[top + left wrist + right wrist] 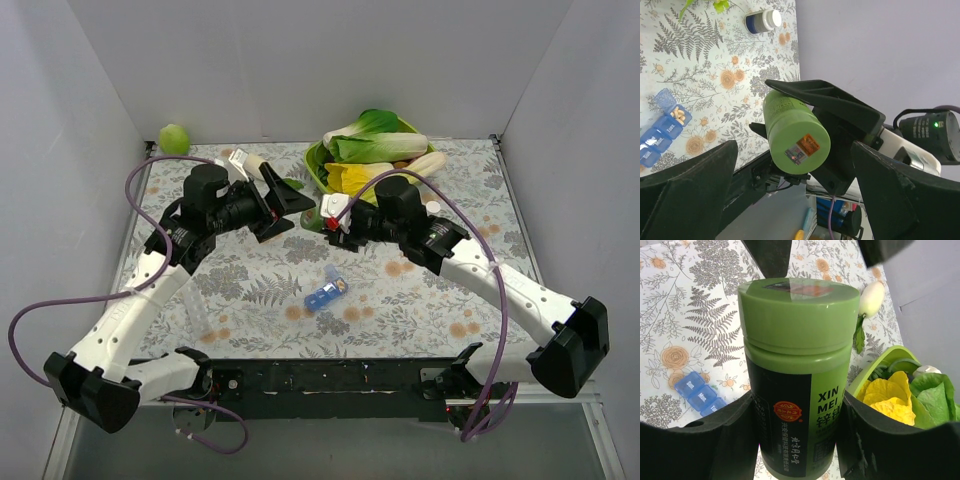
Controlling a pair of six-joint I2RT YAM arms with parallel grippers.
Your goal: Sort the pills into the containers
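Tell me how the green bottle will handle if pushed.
The green bottle is a smooth cylinder, so lying down it would probably roll. Its glossy plastic looks slippery, though the right tool clamps its sides. Taller than wide, it may tip if nudged.

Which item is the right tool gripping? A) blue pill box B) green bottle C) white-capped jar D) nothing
B: in the right wrist view the right tool has a finger pressed against each side of the green bottle.
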